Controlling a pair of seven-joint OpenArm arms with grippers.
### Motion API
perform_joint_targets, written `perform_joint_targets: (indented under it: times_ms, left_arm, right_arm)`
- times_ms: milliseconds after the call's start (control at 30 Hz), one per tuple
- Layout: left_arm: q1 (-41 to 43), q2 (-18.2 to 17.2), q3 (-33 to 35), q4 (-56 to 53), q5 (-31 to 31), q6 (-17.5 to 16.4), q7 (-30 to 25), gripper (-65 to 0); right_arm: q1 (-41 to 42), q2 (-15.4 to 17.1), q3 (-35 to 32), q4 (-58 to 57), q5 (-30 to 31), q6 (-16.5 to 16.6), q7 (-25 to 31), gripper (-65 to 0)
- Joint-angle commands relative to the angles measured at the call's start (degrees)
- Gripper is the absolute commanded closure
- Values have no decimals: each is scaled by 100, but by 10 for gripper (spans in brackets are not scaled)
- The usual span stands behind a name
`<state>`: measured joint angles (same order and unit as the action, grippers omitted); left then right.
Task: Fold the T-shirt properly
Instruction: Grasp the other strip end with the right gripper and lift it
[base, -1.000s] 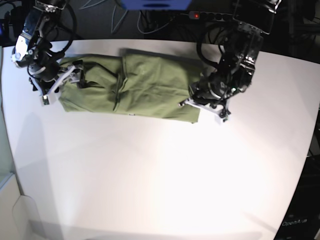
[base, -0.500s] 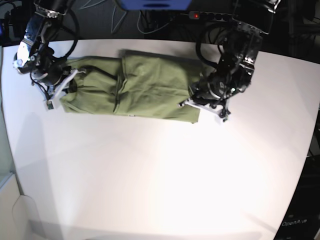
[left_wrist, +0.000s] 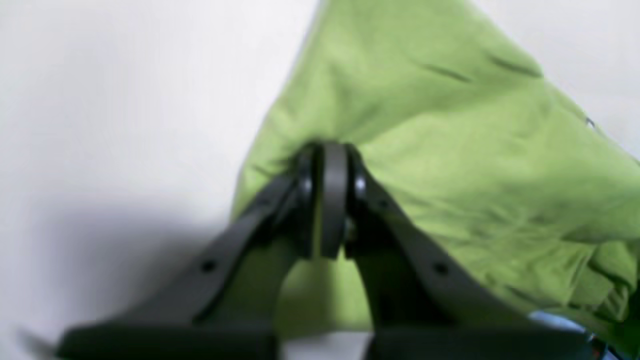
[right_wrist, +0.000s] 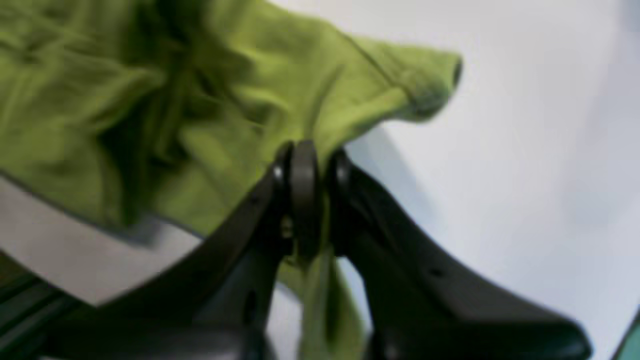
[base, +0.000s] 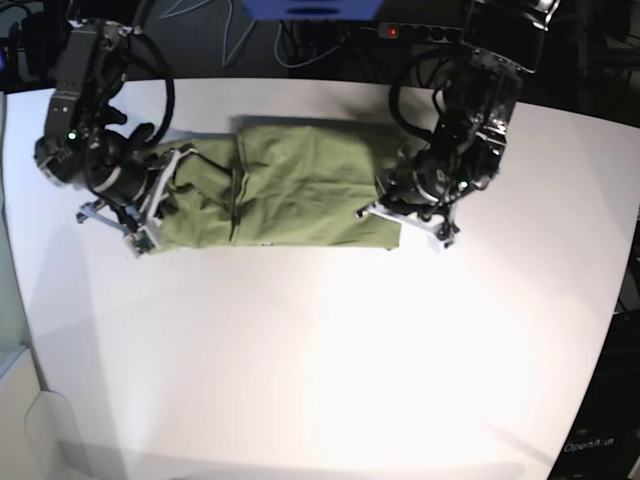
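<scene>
The olive-green T-shirt lies as a long wrinkled band across the back of the white table. My left gripper is at the band's right front corner. In the left wrist view its jaws are shut on an edge of the T-shirt. My right gripper is at the band's left end. In the right wrist view it is shut on a bunched fold of the T-shirt, which is lifted a little, with cloth hanging between the fingers.
Cables and a power strip with a red light lie behind the table's back edge. The table's left edge and right edge are in view. A blue object sits at the top centre.
My right gripper has moved forward and rightward, and has closed on the shirt's left end, lifting it a little. My left gripper has barely moved.
</scene>
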<state>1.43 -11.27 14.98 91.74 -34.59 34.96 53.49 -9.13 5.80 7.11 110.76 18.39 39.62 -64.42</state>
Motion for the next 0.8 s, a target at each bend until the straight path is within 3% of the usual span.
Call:
perform_joint_targets:
  times_ms: [0, 200, 333, 533, 767]
  left_arm:
    - [-16, -21, -8, -1, 87, 95, 35, -23]
    - [-24, -21, -8, -1, 87, 95, 35, -23]
    - [-24, -12, -8, -1, 79, 95, 35, -23]
    - [-60, -3, -8, -1, 79, 95, 35, -23]
    - [-112, 67, -8, 78, 70, 95, 70, -23]
  right_arm:
    - [55, -84, -127, 111, 82, 38, 117, -6]
    - [82, -391, -1076, 111, 82, 38, 117, -6]
    - [178, -629, -1375, 102, 82, 38, 99, -6]
    - [574, -1191, -1463, 76, 73, 38, -437, -6]
    - [592, -1341, -1428, -12, 73, 38, -507, -6]
